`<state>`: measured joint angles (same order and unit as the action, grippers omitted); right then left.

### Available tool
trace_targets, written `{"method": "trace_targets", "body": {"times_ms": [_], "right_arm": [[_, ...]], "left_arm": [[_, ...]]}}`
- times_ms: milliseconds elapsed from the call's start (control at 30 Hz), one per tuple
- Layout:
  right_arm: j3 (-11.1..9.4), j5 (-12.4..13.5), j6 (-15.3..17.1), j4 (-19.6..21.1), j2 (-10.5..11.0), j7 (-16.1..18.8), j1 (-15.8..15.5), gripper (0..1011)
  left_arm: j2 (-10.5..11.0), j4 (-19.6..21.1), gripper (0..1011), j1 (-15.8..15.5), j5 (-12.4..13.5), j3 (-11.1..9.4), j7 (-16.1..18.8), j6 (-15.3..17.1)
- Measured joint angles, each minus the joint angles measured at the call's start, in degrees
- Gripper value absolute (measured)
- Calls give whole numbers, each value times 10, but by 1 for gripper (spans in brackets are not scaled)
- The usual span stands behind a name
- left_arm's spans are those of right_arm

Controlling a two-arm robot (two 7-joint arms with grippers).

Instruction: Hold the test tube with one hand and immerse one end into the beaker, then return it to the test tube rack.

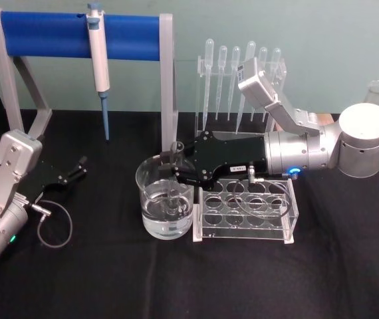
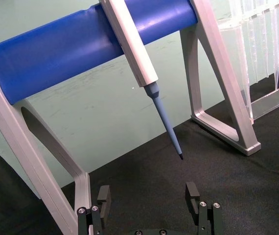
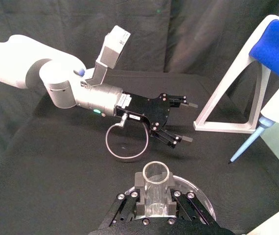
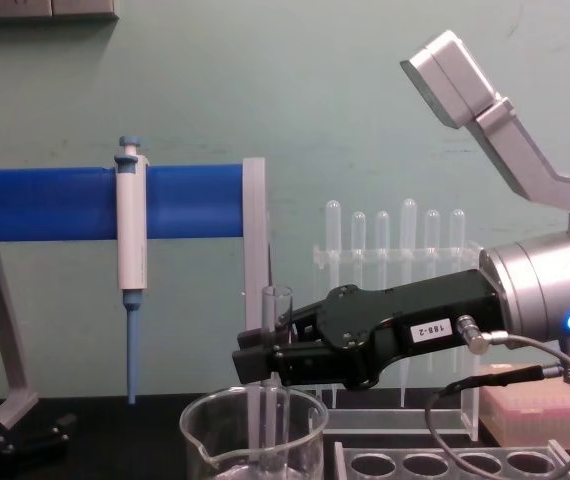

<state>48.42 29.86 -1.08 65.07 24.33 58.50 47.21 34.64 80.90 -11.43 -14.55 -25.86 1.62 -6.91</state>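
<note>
The test tube [image 1: 175, 159] stands upright with my right gripper [image 1: 176, 171] shut on its upper part. Its lower end is down inside the beaker [image 1: 151, 199], which holds clear liquid, and seems to dip into that liquid. From the chest the test tube [image 4: 278, 320] rises above my right gripper [image 4: 257, 362] and passes down through the rim of the beaker [image 4: 210, 425]. The right wrist view looks into the open rim of the test tube [image 3: 156, 172], clamped between the fingers [image 3: 138, 180]. My left gripper [image 1: 80, 166] is parked open at the left, holding nothing.
A clear rack with round holes [image 1: 246, 207] stands right beside the beaker, under my right wrist. Behind are a blue-barred stand [image 1: 50, 33] with a hanging pipettor [image 1: 98, 60] and a holder of plastic pipettes [image 1: 223, 73]. A black cloth covers the table.
</note>
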Motion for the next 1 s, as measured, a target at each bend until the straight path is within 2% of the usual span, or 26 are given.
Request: {"method": "trace_targets", "body": {"times_ms": [1000], "right_arm": [[0, 0, 0, 0, 0, 0, 0, 225]], "left_arm": [[0, 0, 1000, 0, 0, 0, 0, 0]]}}
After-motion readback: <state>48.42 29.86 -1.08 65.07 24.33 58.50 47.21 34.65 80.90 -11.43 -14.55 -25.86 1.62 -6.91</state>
